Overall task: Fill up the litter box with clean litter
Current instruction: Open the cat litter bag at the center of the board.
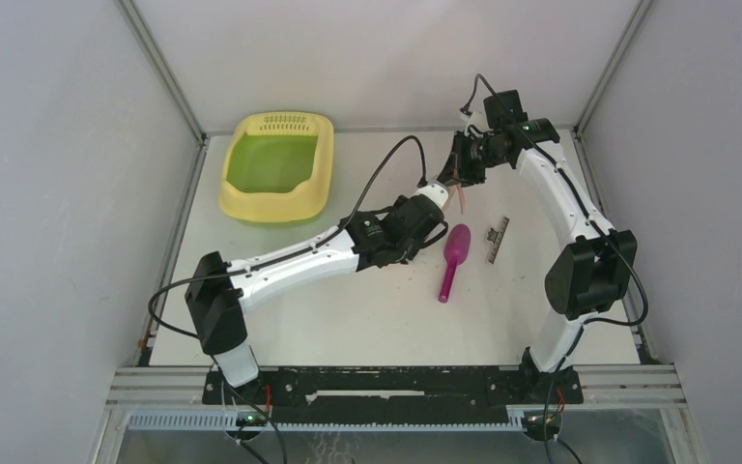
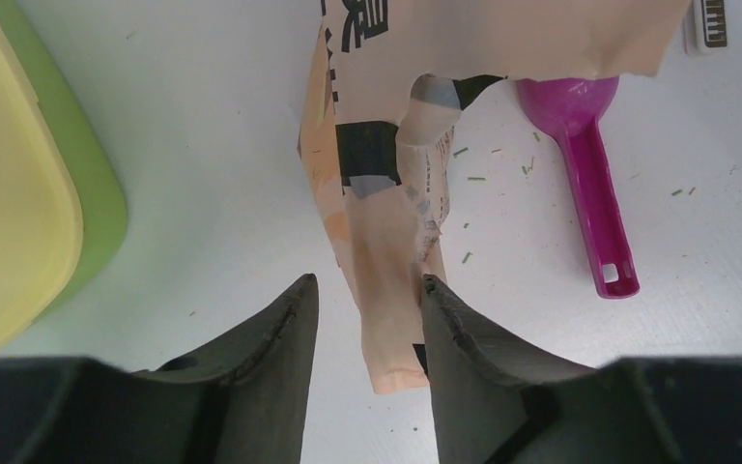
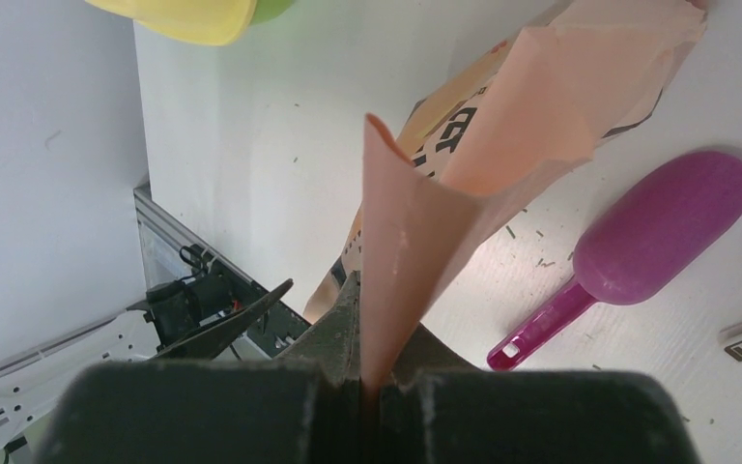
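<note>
My right tool (image 3: 365, 379) is pressed together on a folded edge of the one peach-pink bag (image 3: 541, 87), which is thin, creased plastic with dark print. My left tool (image 2: 367, 282) is spread, with its two dark ridged fingers (image 2: 271, 348) either side of a hanging strip of that bag. I cannot tell whether they touch it. One glossy magenta scoop (image 1: 452, 259) with a rounded bowl lies mid-frame on the white counter (image 1: 348, 319). A few dark slivers of clean litter (image 2: 470, 179) are scattered beside it. One litter box (image 1: 285, 123) sits at the upper left of the overhead view. It is pale yellow rounded plastic with a smooth green floor and a slotted grille.
</note>
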`<state>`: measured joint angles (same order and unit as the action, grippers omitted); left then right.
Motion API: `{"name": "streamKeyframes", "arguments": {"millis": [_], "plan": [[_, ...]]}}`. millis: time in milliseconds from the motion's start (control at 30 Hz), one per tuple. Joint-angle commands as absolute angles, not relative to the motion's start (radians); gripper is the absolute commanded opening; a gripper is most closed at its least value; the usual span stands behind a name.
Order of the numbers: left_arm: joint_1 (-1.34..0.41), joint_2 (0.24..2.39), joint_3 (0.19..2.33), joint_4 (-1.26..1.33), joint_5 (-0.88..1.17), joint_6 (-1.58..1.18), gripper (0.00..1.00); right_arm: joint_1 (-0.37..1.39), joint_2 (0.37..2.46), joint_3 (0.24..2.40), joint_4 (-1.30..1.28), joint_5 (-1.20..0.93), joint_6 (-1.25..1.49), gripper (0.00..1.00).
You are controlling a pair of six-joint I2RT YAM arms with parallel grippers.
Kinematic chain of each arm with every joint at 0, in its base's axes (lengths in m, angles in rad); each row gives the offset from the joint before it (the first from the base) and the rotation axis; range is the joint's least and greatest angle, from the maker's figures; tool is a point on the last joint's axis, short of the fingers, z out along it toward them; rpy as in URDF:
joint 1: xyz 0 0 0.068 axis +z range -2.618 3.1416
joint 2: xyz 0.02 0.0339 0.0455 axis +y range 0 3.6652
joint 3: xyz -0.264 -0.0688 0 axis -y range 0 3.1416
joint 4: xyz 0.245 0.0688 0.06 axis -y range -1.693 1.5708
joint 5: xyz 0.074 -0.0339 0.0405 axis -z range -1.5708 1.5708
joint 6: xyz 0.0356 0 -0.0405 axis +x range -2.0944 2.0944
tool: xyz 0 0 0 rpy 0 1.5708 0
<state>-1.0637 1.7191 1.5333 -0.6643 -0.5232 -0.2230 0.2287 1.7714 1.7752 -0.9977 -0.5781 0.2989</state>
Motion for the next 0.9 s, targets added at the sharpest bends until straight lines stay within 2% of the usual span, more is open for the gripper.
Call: {"name": "streamKeyframes", "arguments": {"millis": [0, 33, 167, 267, 367, 500, 600, 767, 867], "plan": [[-1.054, 1.733, 1.525, -0.644, -0.565, -0.235, 0.45, 0.234, 1.721, 1.772, -0.985, -0.613, 0.309, 0.0], [-1.054, 1.736, 1.526, -0.643, -0.567, -0.235, 0.43, 0.233, 1.721, 1.771, -0.985, -0.614, 0.31, 0.0], [-1.054, 1.749, 1.535, -0.645, -0.568, -0.24, 0.25, 0.234, 1.72, 1.771, -0.983, -0.617, 0.31, 0.0], [-1.054, 1.755, 1.542, -0.646, -0.562, -0.244, 0.23, 0.233, 1.72, 1.772, -0.983, -0.62, 0.31, 0.0], [-1.054, 1.766, 1.551, -0.648, -0.556, -0.245, 0.28, 0.234, 1.72, 1.772, -0.983, -0.624, 0.312, 0.0], [-1.054, 1.777, 1.56, -0.654, -0.557, -0.25, 0.45, 0.234, 1.719, 1.772, -0.983, -0.629, 0.312, 0.0], [-1.054, 1.782, 1.56, -0.655, -0.565, -0.251, 0.45, 0.234, 1.717, 1.772, -0.982, -0.634, 0.314, 0.0], [-1.049, 1.784, 1.561, -0.674, -0.58, -0.254, 0.2, 0.235, 1.714, 1.761, -0.976, -0.642, 0.309, 0.0], [-1.044, 1.771, 1.551, -0.673, -0.578, -0.26, 0.01, 0.235, 1.71, 1.751, -0.977, -0.643, 0.308, 0.0]]}}
